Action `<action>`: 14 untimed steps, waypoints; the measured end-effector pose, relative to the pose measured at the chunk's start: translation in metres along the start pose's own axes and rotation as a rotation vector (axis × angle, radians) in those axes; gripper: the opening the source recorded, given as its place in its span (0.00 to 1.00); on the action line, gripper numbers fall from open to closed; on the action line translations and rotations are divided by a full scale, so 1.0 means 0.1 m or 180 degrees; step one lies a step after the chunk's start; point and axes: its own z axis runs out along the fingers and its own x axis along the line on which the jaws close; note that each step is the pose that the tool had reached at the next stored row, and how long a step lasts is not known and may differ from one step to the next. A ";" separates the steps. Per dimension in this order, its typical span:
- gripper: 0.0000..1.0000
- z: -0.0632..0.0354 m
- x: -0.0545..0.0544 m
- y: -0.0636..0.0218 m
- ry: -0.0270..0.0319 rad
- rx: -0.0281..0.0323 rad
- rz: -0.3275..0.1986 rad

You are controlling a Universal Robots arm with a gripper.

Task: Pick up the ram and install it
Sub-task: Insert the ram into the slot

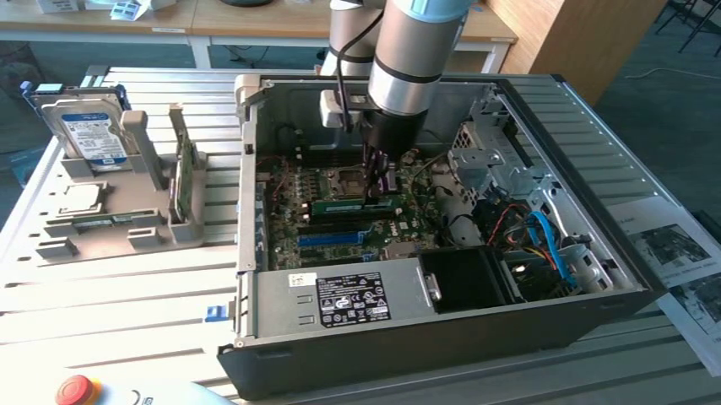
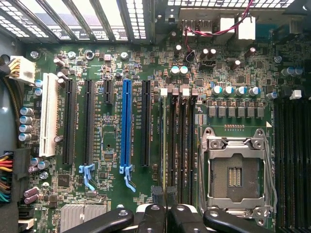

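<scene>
The black two-fingered claw [image 2: 164, 195] is pinched nearly shut on the top edge of the ram [image 2: 164, 145]. The ram is a long, thin green circuit-board stick, seen edge-on along a black memory slot just beside the square silver processor socket [image 2: 235, 174]. In the exterior view, the grey arm [image 1: 406, 67] reaches almost straight down over that socket, into the open black computer case [image 1: 338, 354] on the slatted desk [image 1: 113, 295].

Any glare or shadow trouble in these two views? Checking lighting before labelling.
Exterior view: daylight washes out the slatted table on that view's left, while the inside of the computer case around the gripper sits in shade. Wrist view: the motherboard is evenly lit, the vent grille blows out white, and the fingers read as dark shapes.
</scene>
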 end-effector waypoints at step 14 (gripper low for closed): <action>0.11 0.016 0.00 0.006 0.0000 0.0000 0.0000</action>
